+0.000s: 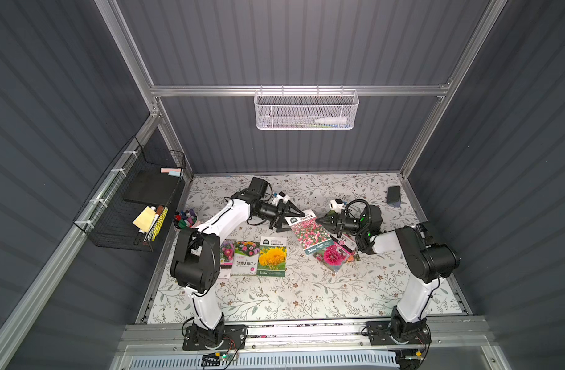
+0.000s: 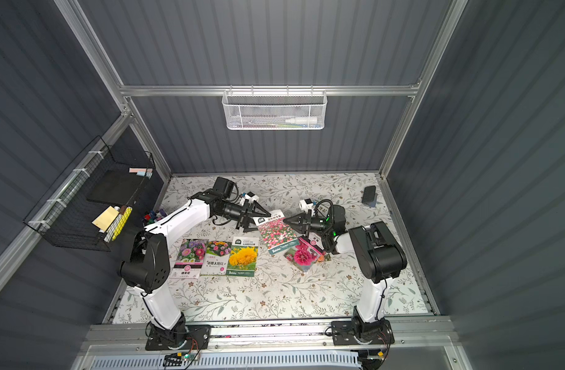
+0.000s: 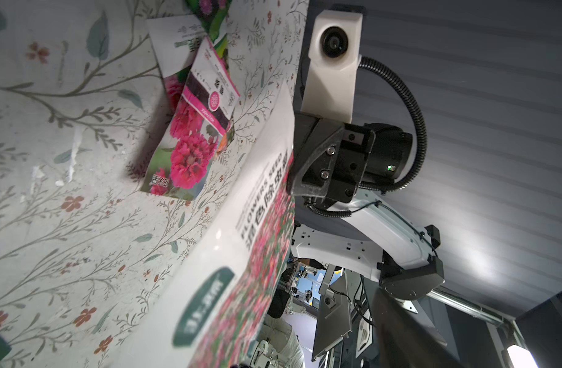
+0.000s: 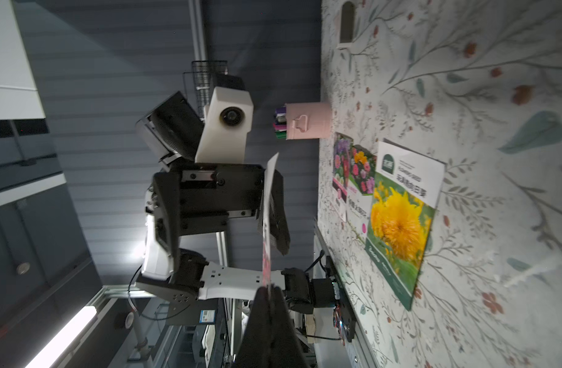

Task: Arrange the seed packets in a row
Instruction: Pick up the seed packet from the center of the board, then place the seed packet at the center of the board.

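Seed packet with the pink flower field (image 1: 306, 235) hangs clear of the desk (image 1: 306, 298), tilted, above the middle of the surface in both top views. The right pincer (image 1: 318, 220) is pressed together on one side margin near the label end, and the right wrist view shows the sheet edge-on between its fingers. The left pincer (image 1: 292, 221) stands spread about the opposite corner; whether a finger touches the film cannot be told. Three packets lie flat in a row, sides meeting: purple-flower packet (image 2: 189, 256), mixed-flower packet (image 2: 215, 258) and yellow-flower packet (image 2: 242, 256). A loose heap lies just beside the right pincer, with the dark-banded magenta packet (image 1: 343, 243) lying on top. Judged from its bowed face in the left wrist view, the held packet is light, thin and limp, with a glossy, probably slippery skin and loose contents that may shift. A hold on a flat sealed margin or corner seems soundest, since a packet lying flat offers little edge to pinch. Further edges, one white (image 3: 174, 47), show beneath the heap, so its count is uncertain. The left arm (image 1: 194, 256) covers part of the purple-flower packet in a top view.
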